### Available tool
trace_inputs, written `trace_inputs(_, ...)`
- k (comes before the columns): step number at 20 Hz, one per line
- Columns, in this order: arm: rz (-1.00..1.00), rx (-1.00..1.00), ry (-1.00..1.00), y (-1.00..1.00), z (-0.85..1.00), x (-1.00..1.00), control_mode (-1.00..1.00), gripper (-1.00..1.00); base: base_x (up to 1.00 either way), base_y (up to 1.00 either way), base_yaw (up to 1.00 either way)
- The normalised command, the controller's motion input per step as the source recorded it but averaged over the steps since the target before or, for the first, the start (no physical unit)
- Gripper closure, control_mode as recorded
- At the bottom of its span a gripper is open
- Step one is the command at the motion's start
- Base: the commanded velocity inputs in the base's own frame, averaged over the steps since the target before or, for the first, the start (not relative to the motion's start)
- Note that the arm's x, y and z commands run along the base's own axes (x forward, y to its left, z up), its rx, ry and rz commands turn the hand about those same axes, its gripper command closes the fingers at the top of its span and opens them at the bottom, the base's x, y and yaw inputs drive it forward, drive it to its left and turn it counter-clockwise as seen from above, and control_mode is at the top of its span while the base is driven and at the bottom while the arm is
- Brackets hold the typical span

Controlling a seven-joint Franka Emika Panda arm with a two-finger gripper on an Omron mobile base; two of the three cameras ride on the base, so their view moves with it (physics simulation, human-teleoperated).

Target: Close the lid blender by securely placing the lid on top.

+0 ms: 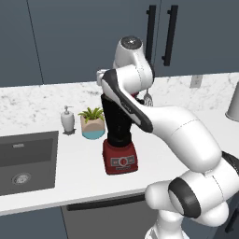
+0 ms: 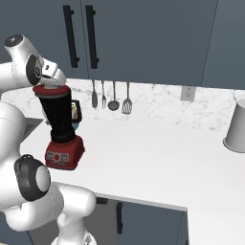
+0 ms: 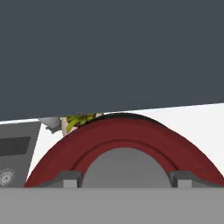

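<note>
White marble table (image 2: pixel 158 153): gripper (image 3: pixel 124 178) grasps the lid (image 3: pixel 122 135), flat atop the blender (image 2: pixel 60 127), straight down at 6 o'clock.

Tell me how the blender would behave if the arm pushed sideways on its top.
The blender probably tips rather than slides: its jar stands tall over a small boxy base. The handle on one side may make it twist. The lid, a flat stiff-looking disc at the jar's mouth, could shift if not seated.

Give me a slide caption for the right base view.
Gripper holds the red lid on the blender jar's mouth.
</note>
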Motion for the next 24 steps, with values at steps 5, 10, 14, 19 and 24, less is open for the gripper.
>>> trace_inputs(5, 0.0, 0.0, -0.15, 0.0, 0.0, 0.14, -1.0, 1.0, 0.0, 0.0, 0.0)
trace_inputs(10, 0.0, 0.0, -0.16, 0.0, 0.0, 0.04, -1.0, 1.0, 0.0, 0.0, 0.0)
trace_inputs(14, 0.0, 0.0, -0.12, 0.0, 0.0, 0.06, -1.0, 1.0, 0.0, 0.0, 0.0)
trace_inputs(19, 0.0, 0.0, -0.14, 0.0, 0.0, 0.07, -1.0, 1.0, 0.0, 0.0, 0.0)
trace_inputs(24, 0.0, 0.0, -0.2, 0.0, 0.0, 0.06, -1.0, 1.0, 0.0, 0.0, 0.0)
